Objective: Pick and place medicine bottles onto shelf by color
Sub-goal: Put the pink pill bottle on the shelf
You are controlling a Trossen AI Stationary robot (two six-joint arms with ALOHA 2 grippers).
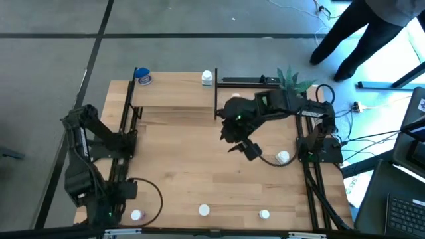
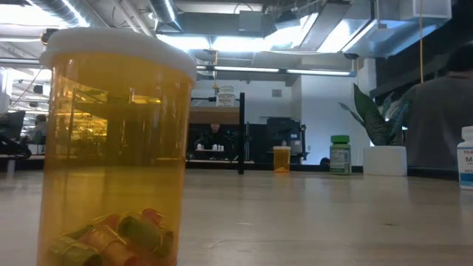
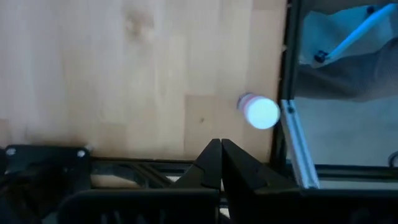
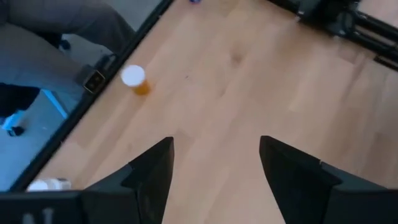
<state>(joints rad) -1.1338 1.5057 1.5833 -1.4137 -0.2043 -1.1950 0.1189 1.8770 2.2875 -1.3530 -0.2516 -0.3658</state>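
The shelf [image 1: 174, 95] stands at the table's far side with a blue bottle [image 1: 143, 76] on its left end and a white bottle [image 1: 207, 78] on its right end. My left gripper [image 3: 221, 155] is shut above the table's near left corner, just short of a pink bottle [image 3: 258, 112] that stands by the edge. My right gripper [image 4: 214, 168] hangs open over the table's middle [image 1: 242, 147], with an orange bottle [image 4: 135, 79] ahead near the near edge. Other bottles [image 1: 283, 157] stand at the near edge [image 1: 264, 214] and beside the right arm.
A potted plant [image 1: 292, 78] stands at the far right. Black frame rails [image 1: 312, 179] run along the table's sides. A person [image 1: 362, 30] stands beyond the far right corner. In the low view an orange bottle [image 2: 111, 148] fills the left foreground, and a green bottle [image 2: 339, 154] stands far off.
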